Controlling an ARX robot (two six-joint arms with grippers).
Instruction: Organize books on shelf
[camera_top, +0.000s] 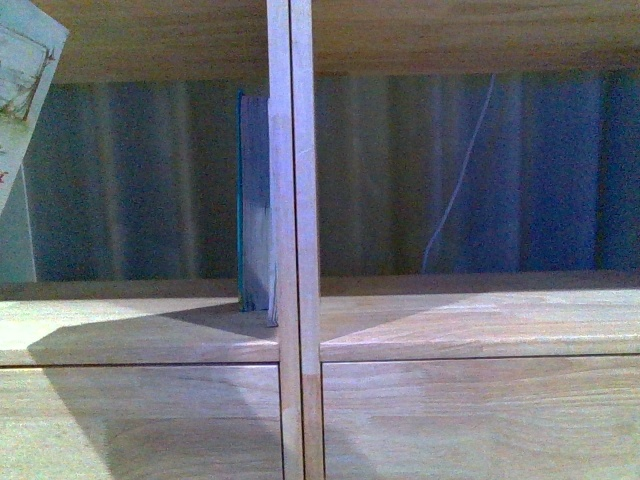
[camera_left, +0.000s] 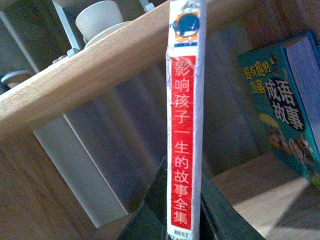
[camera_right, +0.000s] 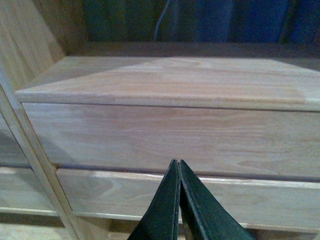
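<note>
Left end effector (camera_left: 182, 169) clamps the thin paperback (camera_left: 184, 100); right end effector (camera_right: 178, 163) closed, empty

A dark blue pleated curtain (camera_top: 540, 170) hangs beyond the right gripper (camera_right: 179, 161); a thin white cord (camera_top: 456, 180) runs down it; slanting light throws sharp shadows.

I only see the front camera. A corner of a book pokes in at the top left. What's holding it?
Observer: The left gripper. The left wrist view shows its dark fingers clamped on the thin book, spine facing the camera.
Operator: What colour is the spine?
Observer: White, with a long red band of white Chinese characters.
Operator: And the right arm?
Observer: The right gripper is shut and empty, facing a drawer front.
</note>
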